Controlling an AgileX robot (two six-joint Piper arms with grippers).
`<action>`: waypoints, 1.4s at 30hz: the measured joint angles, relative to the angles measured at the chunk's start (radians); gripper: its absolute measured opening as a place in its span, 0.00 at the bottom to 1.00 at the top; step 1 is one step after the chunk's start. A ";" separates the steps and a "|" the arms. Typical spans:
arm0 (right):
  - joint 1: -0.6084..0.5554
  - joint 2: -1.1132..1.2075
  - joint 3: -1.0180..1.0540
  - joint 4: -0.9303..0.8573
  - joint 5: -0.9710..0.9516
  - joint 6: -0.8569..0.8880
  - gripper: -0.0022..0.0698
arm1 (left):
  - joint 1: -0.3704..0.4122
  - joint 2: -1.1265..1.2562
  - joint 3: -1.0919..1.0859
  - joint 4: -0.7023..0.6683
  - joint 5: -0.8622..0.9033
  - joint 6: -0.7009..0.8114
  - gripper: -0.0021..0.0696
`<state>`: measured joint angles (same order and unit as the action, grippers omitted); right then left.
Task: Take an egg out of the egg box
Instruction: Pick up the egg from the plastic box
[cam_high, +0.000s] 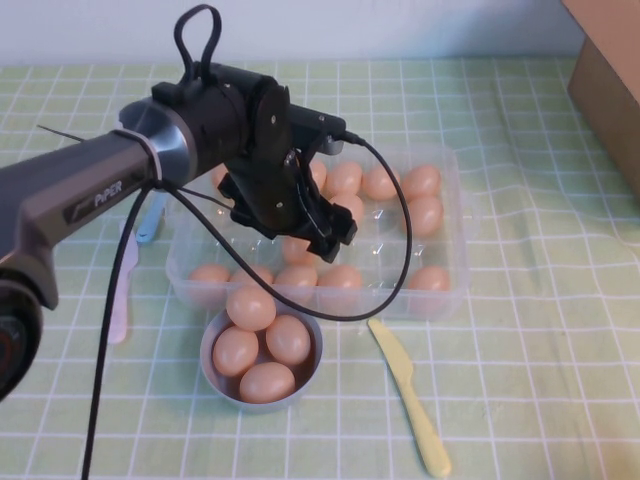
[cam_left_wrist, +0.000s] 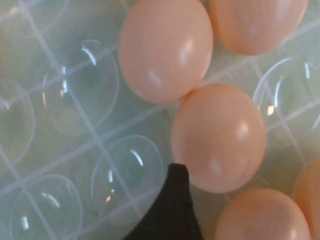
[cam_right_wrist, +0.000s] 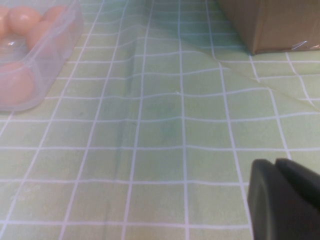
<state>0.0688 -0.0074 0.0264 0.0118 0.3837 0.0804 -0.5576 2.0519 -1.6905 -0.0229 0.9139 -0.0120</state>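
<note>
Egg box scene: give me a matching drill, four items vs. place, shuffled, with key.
1. left gripper
2. grey-blue bowl
3. yellow knife
4. cardboard box

A. far right edge of the table
B. holds four eggs, just in front of the egg box
C. over the egg box's cups
D. flat on the cloth, right of the bowl

Pairs: 1-C, 2-B, 3-D, 4-A
</note>
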 joint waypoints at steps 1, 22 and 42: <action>0.000 0.000 0.000 0.000 0.000 0.000 0.01 | 0.000 0.005 0.000 0.002 -0.003 0.000 0.85; 0.000 0.000 0.000 0.000 0.000 0.000 0.01 | 0.000 0.034 0.000 0.043 -0.064 0.002 0.54; 0.000 0.000 0.000 0.000 0.000 0.000 0.01 | 0.000 0.064 0.000 0.053 -0.109 0.002 0.66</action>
<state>0.0688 -0.0074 0.0264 0.0123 0.3837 0.0804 -0.5576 2.1154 -1.6905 0.0297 0.8046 -0.0101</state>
